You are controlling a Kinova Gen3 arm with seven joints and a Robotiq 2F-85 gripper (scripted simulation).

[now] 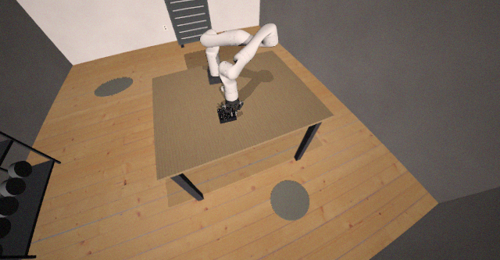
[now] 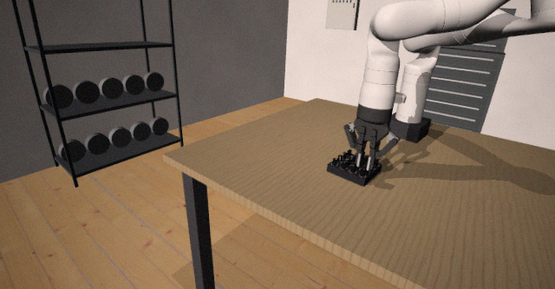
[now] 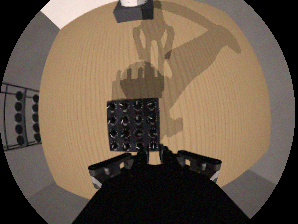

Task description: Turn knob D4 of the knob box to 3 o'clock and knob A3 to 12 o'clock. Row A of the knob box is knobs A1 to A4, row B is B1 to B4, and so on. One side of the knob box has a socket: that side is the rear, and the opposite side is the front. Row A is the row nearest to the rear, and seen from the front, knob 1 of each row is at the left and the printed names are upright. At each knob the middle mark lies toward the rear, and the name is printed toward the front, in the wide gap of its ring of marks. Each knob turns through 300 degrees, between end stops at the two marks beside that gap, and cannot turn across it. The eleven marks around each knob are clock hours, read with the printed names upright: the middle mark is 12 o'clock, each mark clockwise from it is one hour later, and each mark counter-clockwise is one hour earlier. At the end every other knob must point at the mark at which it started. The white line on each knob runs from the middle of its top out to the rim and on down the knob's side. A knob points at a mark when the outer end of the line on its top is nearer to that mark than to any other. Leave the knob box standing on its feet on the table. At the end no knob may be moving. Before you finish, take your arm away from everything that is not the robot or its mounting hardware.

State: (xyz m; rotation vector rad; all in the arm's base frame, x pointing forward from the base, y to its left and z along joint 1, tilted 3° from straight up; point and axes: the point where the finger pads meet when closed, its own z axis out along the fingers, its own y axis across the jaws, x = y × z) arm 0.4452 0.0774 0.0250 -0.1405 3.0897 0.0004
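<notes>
Working over the black, square-cornered knob box [image 1: 223, 120] [image 2: 344, 175] [image 3: 132, 143], which sits near the middle of the wood-topped bench [image 1: 183, 139] [image 2: 269, 167] [image 3: 220, 115], well in from all four edges. The white jointed arm [image 1: 231, 90] [image 2: 378, 95] reaches in from its mount by the far edge and bends down so its last links stand nearly vertical. I take that as wanted: a turn about the wrist would then roughly match a knob's axis. The black gripper with pale fingertips [image 1: 233, 113] [image 2: 363, 166] is low at one corner of the box, its fingers a little apart, pinching nothing as far as I can judge. The narrow spread probably suits a single small knob and spares its neighbours. Whether the tips already flank the corner knob or stop above it, I cannot tell. Names and socket are unreadable from here, so which knob this is, and where its white line points, stays unsettled. My next step would be to centre on the knob and check the line before pinching; an off-centre squeeze could shove the box or nudge another knob.
</notes>
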